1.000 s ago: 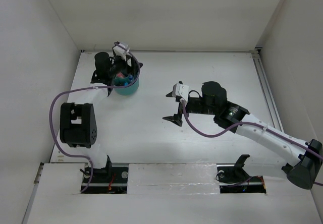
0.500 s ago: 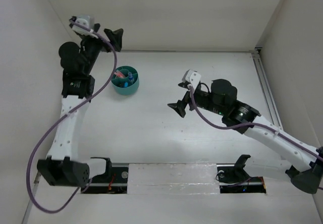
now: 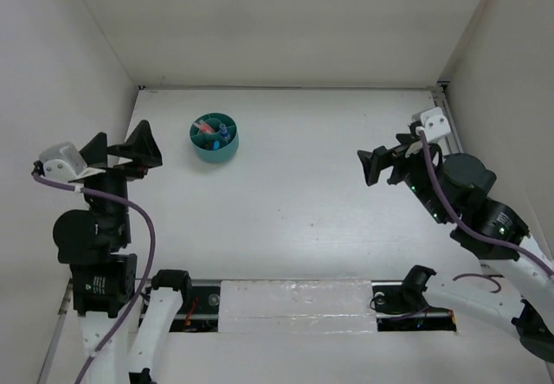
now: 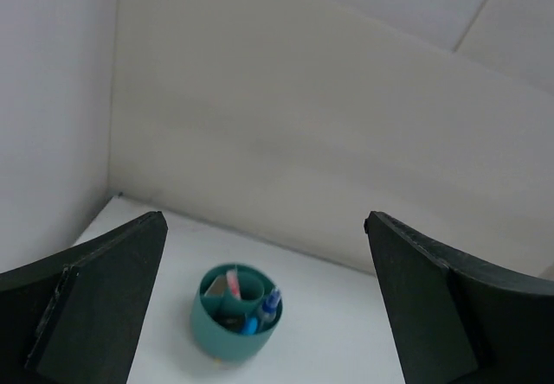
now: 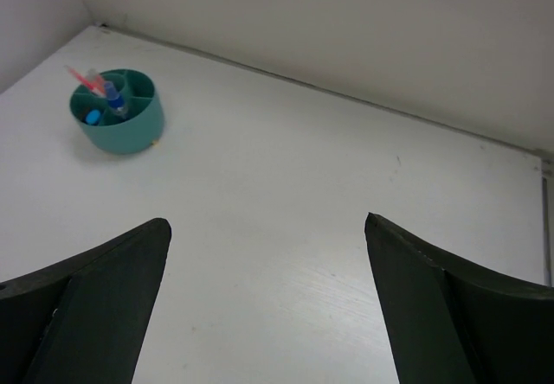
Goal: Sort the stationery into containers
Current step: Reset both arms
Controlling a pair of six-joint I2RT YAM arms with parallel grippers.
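Table (image 3: 312, 194), white and closed in by pale walls (image 3: 286, 21) on three sides, is seen from above with an arm at each near corner. The left arm (image 3: 91, 254) is held up at the near-left side and the right arm (image 3: 485, 220) at the near-right side, with a purple cable (image 3: 149, 237) looped along each. The left gripper (image 3: 121, 148) is held above the left edge of the table, its fingers spread wide apart with nothing between them. The right gripper (image 3: 388, 161) is likewise held with its fingers wide apart and nothing gripped, well apart from the tub. The round teal tub (image 3: 216, 152) is set upright on the far-left part of the table, near the back wall. Its inner dividers can be made out in the right wrist view. Salmon-pink pens (image 3: 204, 127) are leaned outward inside it at one side, and a blue marker (image 3: 224, 130) is stood just beside them. A small bright-blue piece (image 5: 93, 117) is seen lower down in the tub. Which compartment is occupied by each item cannot be told.
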